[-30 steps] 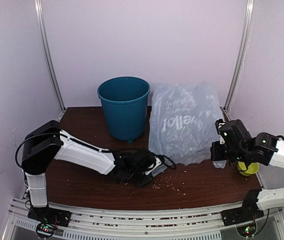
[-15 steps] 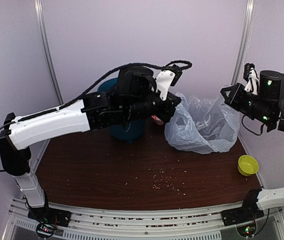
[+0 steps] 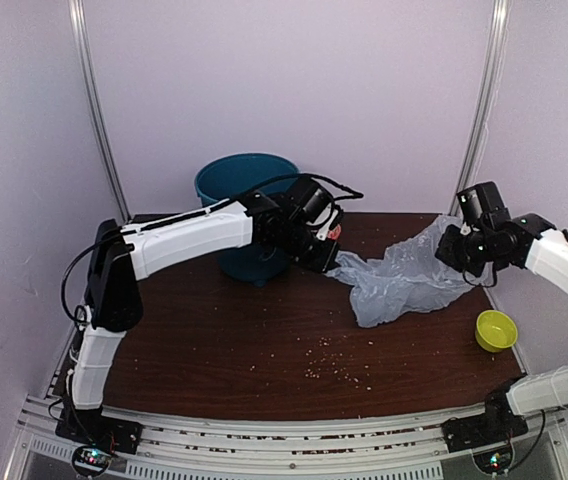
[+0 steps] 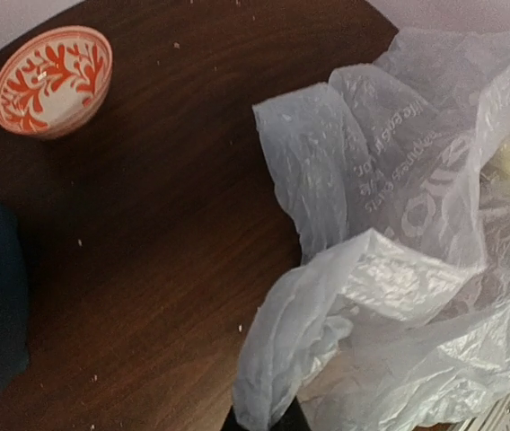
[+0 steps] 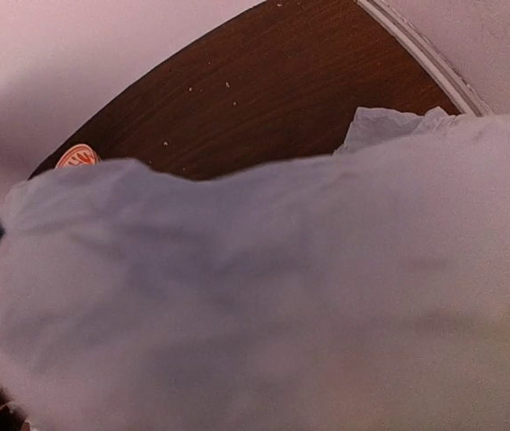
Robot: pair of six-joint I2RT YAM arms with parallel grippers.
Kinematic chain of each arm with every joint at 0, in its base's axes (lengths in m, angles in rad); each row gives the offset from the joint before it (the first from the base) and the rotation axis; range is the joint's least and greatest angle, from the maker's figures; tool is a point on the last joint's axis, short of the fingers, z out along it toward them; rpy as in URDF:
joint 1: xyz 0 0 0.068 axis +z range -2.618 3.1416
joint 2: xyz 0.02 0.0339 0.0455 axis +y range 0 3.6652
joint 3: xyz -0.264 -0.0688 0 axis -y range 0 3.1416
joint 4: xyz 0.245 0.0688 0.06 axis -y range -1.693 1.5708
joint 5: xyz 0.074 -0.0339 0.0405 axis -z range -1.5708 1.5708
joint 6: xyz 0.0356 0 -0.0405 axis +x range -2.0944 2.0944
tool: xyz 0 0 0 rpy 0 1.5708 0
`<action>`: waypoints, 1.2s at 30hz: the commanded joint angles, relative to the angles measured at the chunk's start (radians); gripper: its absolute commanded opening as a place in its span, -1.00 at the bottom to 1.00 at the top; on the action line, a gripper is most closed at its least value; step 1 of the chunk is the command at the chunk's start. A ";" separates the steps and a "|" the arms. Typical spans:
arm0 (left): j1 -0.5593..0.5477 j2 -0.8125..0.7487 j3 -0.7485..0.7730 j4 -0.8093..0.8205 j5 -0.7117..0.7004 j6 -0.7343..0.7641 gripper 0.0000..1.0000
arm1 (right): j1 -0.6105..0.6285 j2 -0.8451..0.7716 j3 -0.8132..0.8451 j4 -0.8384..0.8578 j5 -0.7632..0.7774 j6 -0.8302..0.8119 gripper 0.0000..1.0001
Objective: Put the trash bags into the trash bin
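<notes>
Though near bin [image 3: 229,178], bag [image 3: 396,285] outside.

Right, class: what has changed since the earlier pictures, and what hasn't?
Both arms have come down from their raised pose, and the trash bag, held between the left gripper and right gripper, now sags onto the table instead of hanging. The trash bin and green bowl stayed put.

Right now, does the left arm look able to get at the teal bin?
Probably yes. The left gripper is close beside the bin, nothing between them. It is shut on the bag, though, and the right gripper grips the other end, which may hold it back.
</notes>
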 commanded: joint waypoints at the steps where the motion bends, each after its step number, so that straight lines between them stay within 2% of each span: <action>1: 0.054 0.041 0.202 0.142 -0.048 -0.037 -1.00 | -0.050 0.153 0.255 0.115 -0.020 -0.051 -1.00; 4: 0.074 0.058 0.342 0.269 -0.056 -0.047 -1.00 | -0.072 0.264 0.539 0.131 -0.031 -0.082 -1.00; 8: 0.067 -0.051 0.343 0.599 -0.071 0.039 -1.00 | -0.064 0.315 0.949 0.132 -0.052 -0.215 -1.00; 10: 0.043 -0.107 0.348 0.758 -0.011 0.149 -1.00 | -0.046 0.283 1.054 0.160 -0.082 -0.276 -1.00; 12: -0.021 -0.160 0.360 0.838 -0.053 0.332 -1.00 | 0.011 0.203 1.046 0.241 -0.127 -0.350 -1.00; 14: -0.095 -0.220 0.297 0.907 -0.146 0.532 -1.00 | 0.095 0.104 0.967 0.279 -0.096 -0.411 -1.00; 16: -0.153 -0.272 0.153 0.950 -0.213 0.689 -1.00 | 0.129 -0.011 0.825 0.271 -0.047 -0.430 -1.00; 18: -0.166 -0.296 -0.030 0.883 -0.251 0.729 -1.00 | 0.131 -0.118 0.566 0.250 -0.008 -0.419 -1.00; 21: -0.165 -0.311 -0.472 0.841 -0.297 0.660 -1.00 | 0.130 -0.234 0.134 0.113 0.129 -0.313 -1.00; 22: -0.165 -0.310 -0.582 0.824 -0.306 0.587 -1.00 | 0.130 -0.247 0.012 0.058 0.143 -0.272 -1.00; 23: -0.165 -0.309 -0.659 0.785 -0.307 0.506 -1.00 | 0.128 -0.251 -0.093 0.015 0.117 -0.228 -1.00; 25: -0.168 -0.324 -0.698 0.672 -0.299 0.378 -1.00 | 0.129 -0.255 -0.204 -0.056 0.018 -0.155 -1.00; 27: -0.184 -0.383 -0.687 0.640 -0.318 0.347 -1.00 | 0.140 -0.302 -0.221 -0.052 -0.064 -0.113 -1.00; 30: -0.194 -0.482 -0.587 0.710 -0.357 0.427 -1.00 | 0.148 -0.411 -0.087 0.025 -0.070 -0.128 -1.00; 32: -0.191 -0.483 -0.407 0.707 -0.404 0.498 -1.00 | 0.148 -0.429 0.062 0.113 -0.086 -0.166 -1.00; 36: -0.160 -0.355 0.050 0.539 -0.430 0.522 -1.00 | 0.148 -0.233 0.438 0.110 -0.035 -0.221 -1.00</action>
